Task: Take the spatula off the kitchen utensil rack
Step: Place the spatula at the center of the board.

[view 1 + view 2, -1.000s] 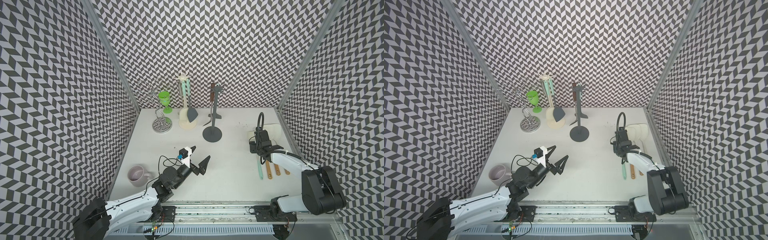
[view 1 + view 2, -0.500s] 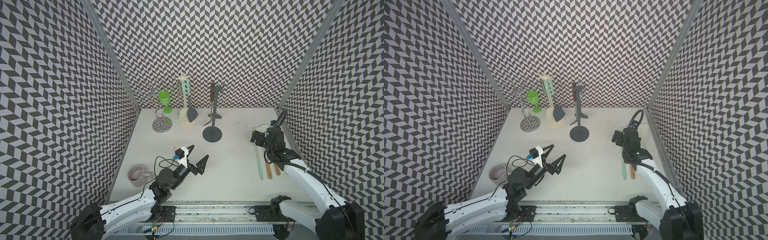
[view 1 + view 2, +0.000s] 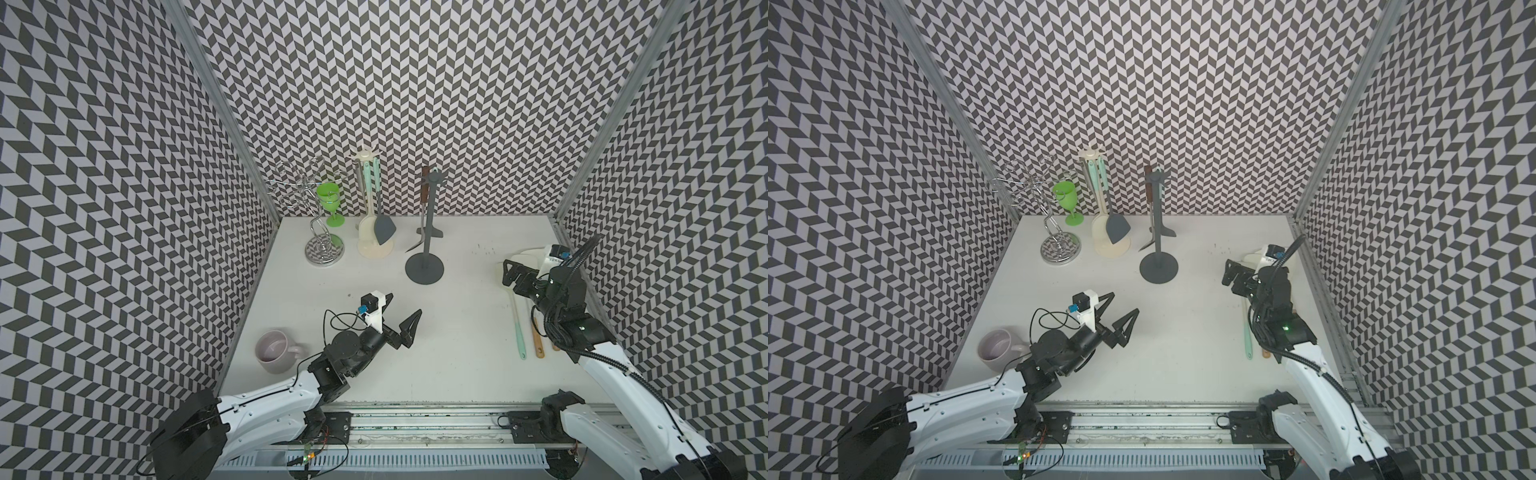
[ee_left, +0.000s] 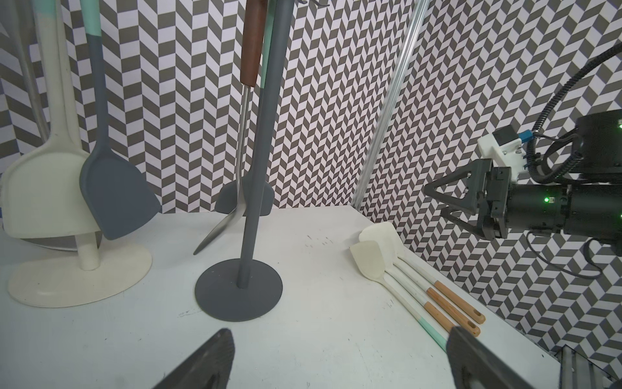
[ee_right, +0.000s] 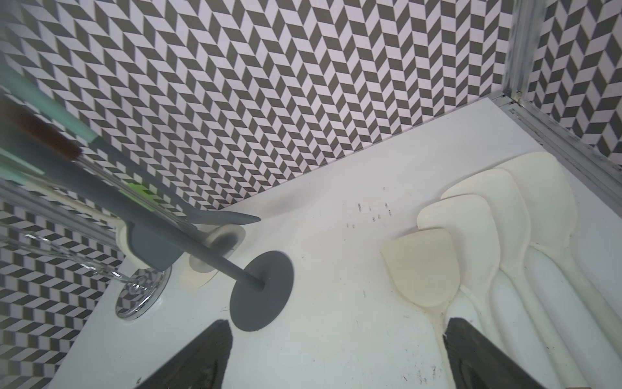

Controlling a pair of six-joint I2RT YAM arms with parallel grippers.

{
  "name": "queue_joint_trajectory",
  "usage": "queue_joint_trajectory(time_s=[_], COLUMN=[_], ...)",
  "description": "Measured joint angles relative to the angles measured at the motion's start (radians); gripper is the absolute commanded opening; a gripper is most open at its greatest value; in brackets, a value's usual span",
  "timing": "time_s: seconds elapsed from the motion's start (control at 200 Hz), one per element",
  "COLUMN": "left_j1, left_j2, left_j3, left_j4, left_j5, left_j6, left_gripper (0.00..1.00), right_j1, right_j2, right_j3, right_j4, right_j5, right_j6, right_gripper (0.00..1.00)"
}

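**Spatula laid down, right tool released**

In both top views the cream-headed silicone spatula with a mint-green handle end [image 3: 518, 332] is seen lying flat on the white worktop [image 3: 457, 353] at the right of the frame. It lies just beside three similar cream spatulas with wooden handle ends [image 3: 537, 343].

A second ago the right tool [image 3: 506, 273] was pressed low over that handle with its jaws part closed. It is now raised above the spatula's blade, the jaws are spread wide, and nothing is held between them; the right wrist view confirms this.

The left tool [image 3: 405, 304] is kept wide open and empty at lower centre, as before.

The dark grey utensil rack with a round base [image 3: 424, 268] stands at upper centre, well apart from the spatula. A metal turner with a brown handle [image 3: 424, 195] is left hanging on it. A cream rack [image 3: 376, 249] with further utensils stands to its left.

The release is judged to be done and the removal essentially complete, so only a retreat of the right arm appears to be needed. Which rack the spatula came from cannot be told.
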Motion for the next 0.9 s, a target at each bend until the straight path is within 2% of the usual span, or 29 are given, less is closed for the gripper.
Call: queue_joint_trajectory(time_s=[0.3,0.451,0.651,0.896], left_j1=[0.019,0.071,0.187,0.372], left_j2=[0.007,0.037,0.057,0.06], left_j3=[0.001,0.008,0.011,0.013], left_j4=[0.011,0.011,0.002,-0.038], left_j5=[0.049,0.097,0.15,0.197], left_j6=[-0.016,-0.048,-0.119,-0.212], left_gripper=[1.0,1.0,1.0,1.0], right_j1=[0.0,0.0,0.011,0.074], right_j2=[0.031,0.077,0.18,0.335], right_j3=[-0.045,-0.071,-0.089,-0.026], right_j4=[0.127,0.204,0.342,0.411], right_j5=[-0.241,-0.354,-0.474,-0.51], right_j6=[-0.053,-0.061,-0.046,-0.05], right_gripper=[0.99,0.91,0.74,0.62])
